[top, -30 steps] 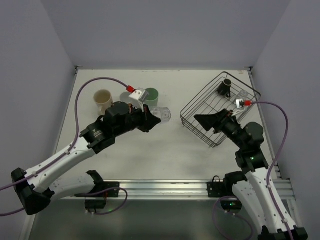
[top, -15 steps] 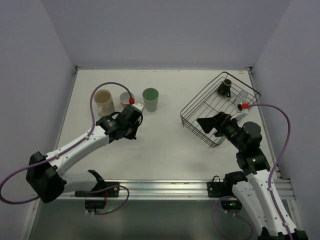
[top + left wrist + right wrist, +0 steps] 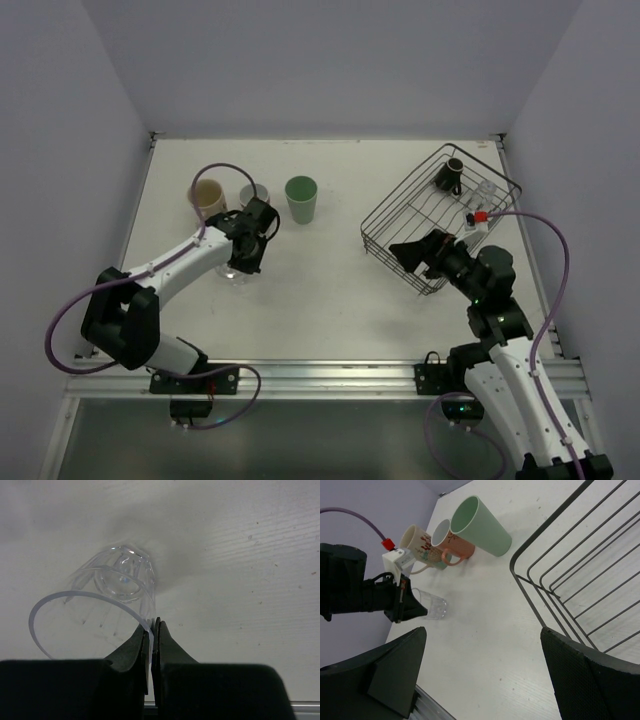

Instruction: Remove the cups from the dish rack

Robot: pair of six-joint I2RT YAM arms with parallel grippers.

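**Top external view: left gripper (image 3: 245, 260) pinching the clear glass (image 3: 236, 274) on the table (image 3: 330, 300)**

Top external: the left arm (image 3: 168, 268) comes in from the near left with its elbow folded. Its wrist is tipped down at the glass, which sits just on the near side of the large beige mug (image 3: 208, 196) and the pinkish cup (image 3: 256, 192). The mint green tumbler (image 3: 300, 198) stands to their right. The right gripper (image 3: 425, 250) hangs at the near left edge of the dish rack (image 3: 415, 215) on the right. The small dark brown mug (image 3: 452, 172) sits in the rack's far corner.

Left wrist: the fingers are closed tight on the glass's rim, one inside the wall and one outside.

Right wrist: the fingers are spread wide with nothing between them, and the rack's wire corner is at the right. The reddish print on the beige mug is too small to read.
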